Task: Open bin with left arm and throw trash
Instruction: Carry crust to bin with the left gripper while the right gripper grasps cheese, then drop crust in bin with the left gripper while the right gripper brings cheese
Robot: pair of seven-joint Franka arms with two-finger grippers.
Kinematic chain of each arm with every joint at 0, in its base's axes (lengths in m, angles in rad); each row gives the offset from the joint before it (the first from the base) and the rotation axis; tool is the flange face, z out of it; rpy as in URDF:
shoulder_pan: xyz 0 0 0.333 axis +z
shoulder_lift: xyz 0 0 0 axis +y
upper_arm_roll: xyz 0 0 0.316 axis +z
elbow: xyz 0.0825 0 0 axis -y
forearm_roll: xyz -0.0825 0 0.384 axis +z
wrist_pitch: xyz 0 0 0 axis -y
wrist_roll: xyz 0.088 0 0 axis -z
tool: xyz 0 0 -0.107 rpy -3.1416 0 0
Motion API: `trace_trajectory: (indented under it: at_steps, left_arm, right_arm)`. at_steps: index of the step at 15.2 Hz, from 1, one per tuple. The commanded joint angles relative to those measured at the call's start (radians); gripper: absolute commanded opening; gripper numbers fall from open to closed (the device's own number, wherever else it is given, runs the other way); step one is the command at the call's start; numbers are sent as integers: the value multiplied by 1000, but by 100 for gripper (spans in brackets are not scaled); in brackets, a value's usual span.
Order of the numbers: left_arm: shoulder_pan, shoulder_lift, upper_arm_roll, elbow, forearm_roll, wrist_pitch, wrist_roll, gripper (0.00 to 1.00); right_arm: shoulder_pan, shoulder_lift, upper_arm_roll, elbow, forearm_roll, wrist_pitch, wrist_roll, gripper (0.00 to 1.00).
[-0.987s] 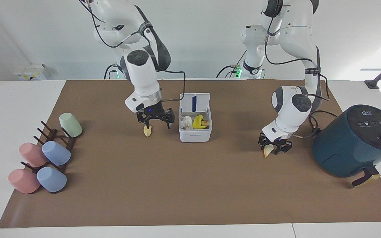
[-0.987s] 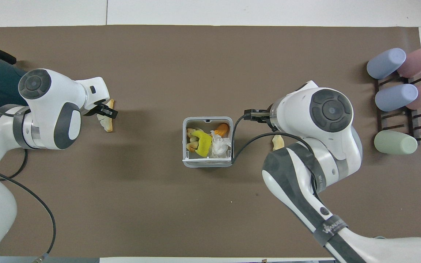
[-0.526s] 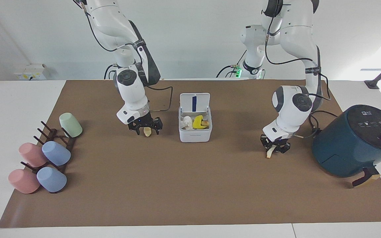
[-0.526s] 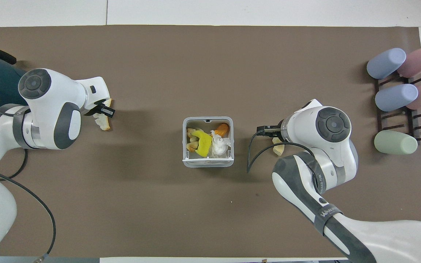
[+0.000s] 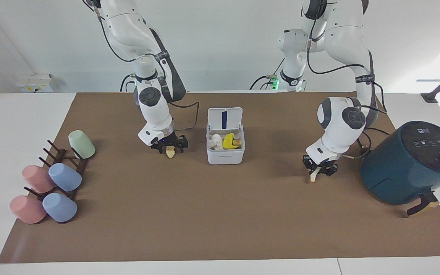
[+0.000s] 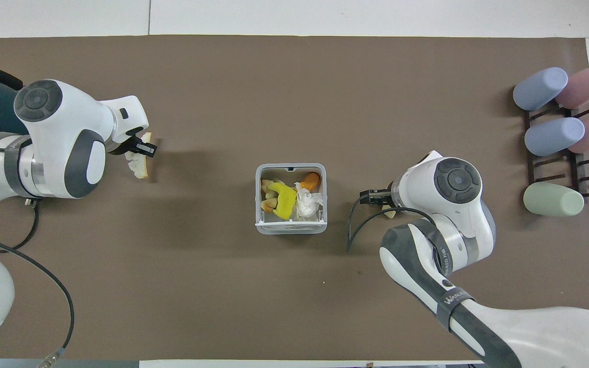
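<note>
The white bin point(image 5: 225, 158) stands mid-table with its lid point(image 5: 224, 116) up; inside lie a crumpled white tissue point(image 5: 215, 140) and yellow and orange scraps point(image 6: 284, 199). My left gripper point(image 5: 318, 171) is low over the mat between the bin and the air fryer, shut on the orange-edged bread slice point(image 5: 312, 176), which stands on edge; it also shows in the overhead view point(image 6: 140, 164). My right gripper point(image 5: 169, 149) is down at the mat beside the bin, toward the right arm's end, open around the pale yellow fruit piece point(image 5: 170, 153).
A dark teal air fryer point(image 5: 407, 160) stands at the left arm's end of the table. A rack with several pastel cups point(image 5: 52, 179) lies at the right arm's end. The brown mat point(image 5: 220, 221) covers the table.
My right gripper has come down from above the fruit piece to the mat around it. My left gripper has closed on the bread slice, tipping it on edge.
</note>
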Motion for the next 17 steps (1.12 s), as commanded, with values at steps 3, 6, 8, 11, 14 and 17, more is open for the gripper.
trace_trajectory:
  at_steps: [3, 6, 8, 11, 14, 17]
  left_arm:
    - [-95, 2, -8, 239, -105, -248, -286, 0]
    - [-204, -1, -10, 267, -139, -242, -504, 0]
    - [-282, -7, -12, 271, -141, -233, -578, 0]
    - [-368, -22, -12, 255, -142, -213, -635, 0]
    - [-430, -57, -12, 180, -144, -192, -638, 0]
    - [-471, -119, -10, 14, -145, -45, -641, 0]
  right_arm:
    - [-7, -33, 5, -21, -76, -22, -24, 100]
    - [-8, -33, 5, -21, -114, -22, -24, 13]
    - [-7, -31, 5, -19, -114, -21, -16, 0]
    - [-8, -30, 5, -18, -114, -18, -10, 0]
    - [-8, -28, 5, -4, -114, -24, -10, 0]
    - [0, -33, 8, 131, -97, -164, -9, 0]
